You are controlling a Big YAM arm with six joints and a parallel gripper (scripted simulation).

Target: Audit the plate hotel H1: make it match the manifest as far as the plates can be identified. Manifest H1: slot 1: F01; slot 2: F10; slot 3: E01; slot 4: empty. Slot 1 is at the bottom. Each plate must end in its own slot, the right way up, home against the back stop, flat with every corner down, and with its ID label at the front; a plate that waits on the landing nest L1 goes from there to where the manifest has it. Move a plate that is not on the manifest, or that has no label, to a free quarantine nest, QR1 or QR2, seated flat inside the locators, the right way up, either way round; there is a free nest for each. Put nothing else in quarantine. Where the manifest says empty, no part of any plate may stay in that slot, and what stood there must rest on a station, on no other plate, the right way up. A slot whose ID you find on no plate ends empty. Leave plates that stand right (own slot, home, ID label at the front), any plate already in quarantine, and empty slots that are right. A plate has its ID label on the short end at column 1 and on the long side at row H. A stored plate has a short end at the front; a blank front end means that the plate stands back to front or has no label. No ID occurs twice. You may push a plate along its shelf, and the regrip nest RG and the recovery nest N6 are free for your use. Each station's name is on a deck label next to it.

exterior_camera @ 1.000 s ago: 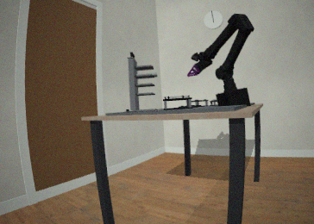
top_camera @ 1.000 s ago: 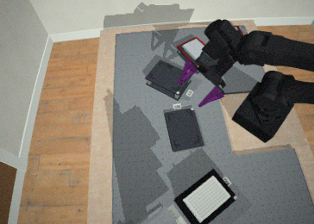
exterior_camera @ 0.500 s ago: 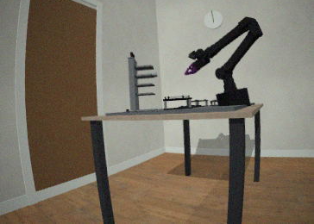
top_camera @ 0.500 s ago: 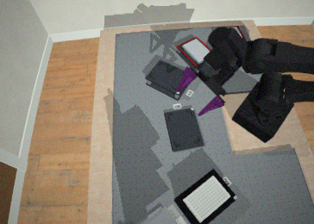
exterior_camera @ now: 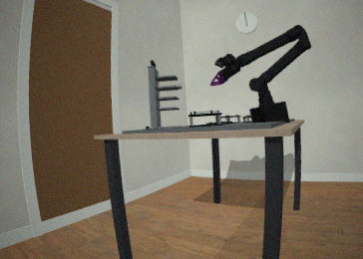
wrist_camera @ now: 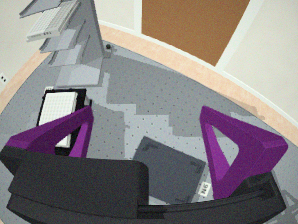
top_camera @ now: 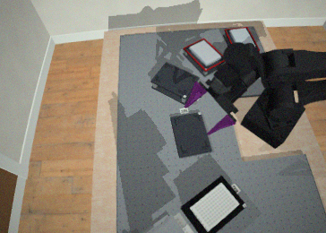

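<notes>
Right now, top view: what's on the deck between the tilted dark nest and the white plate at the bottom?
One dark nest on the grey mat, small label at its upper end.
</notes>
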